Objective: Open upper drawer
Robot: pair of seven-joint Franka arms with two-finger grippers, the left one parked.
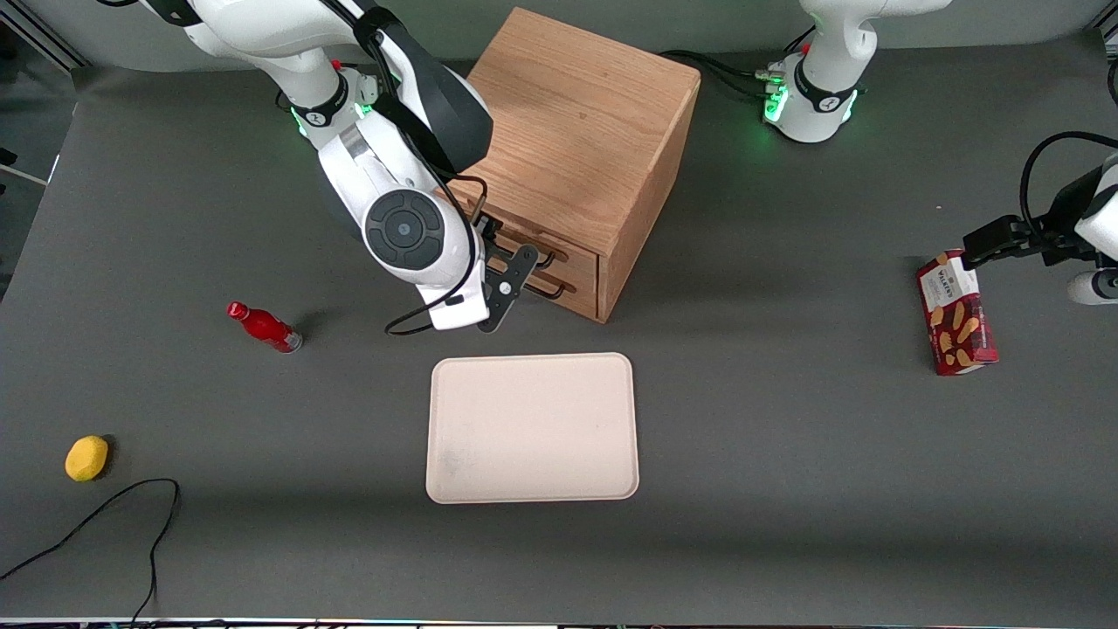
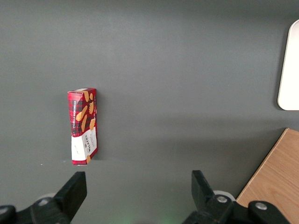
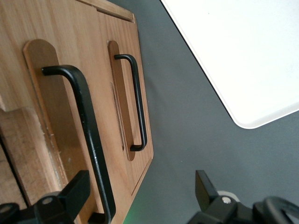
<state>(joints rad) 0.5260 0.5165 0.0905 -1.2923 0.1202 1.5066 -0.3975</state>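
The oak cabinet [image 1: 576,148] stands at the middle of the table with two drawers in its front. The upper drawer [image 1: 572,253] has a thin black wire handle [image 3: 91,135]; its front also shows in the right wrist view [image 3: 56,93]. The lower drawer [image 1: 578,294] lies beneath it with an identical handle [image 3: 138,102]. My right gripper [image 3: 140,193] is right in front of the cabinet, at the upper drawer [image 1: 505,253]. It is open. The upper handle's bar lies between the fingers, close to one finger [image 3: 74,191], not clamped.
A flat cream tray [image 1: 533,428] lies nearer the front camera than the cabinet. A red bottle [image 1: 265,327] and a yellow object [image 1: 86,458] lie toward the working arm's end, with a black cable [image 1: 131,524]. A red biscuit box [image 1: 956,313] lies toward the parked arm's end.
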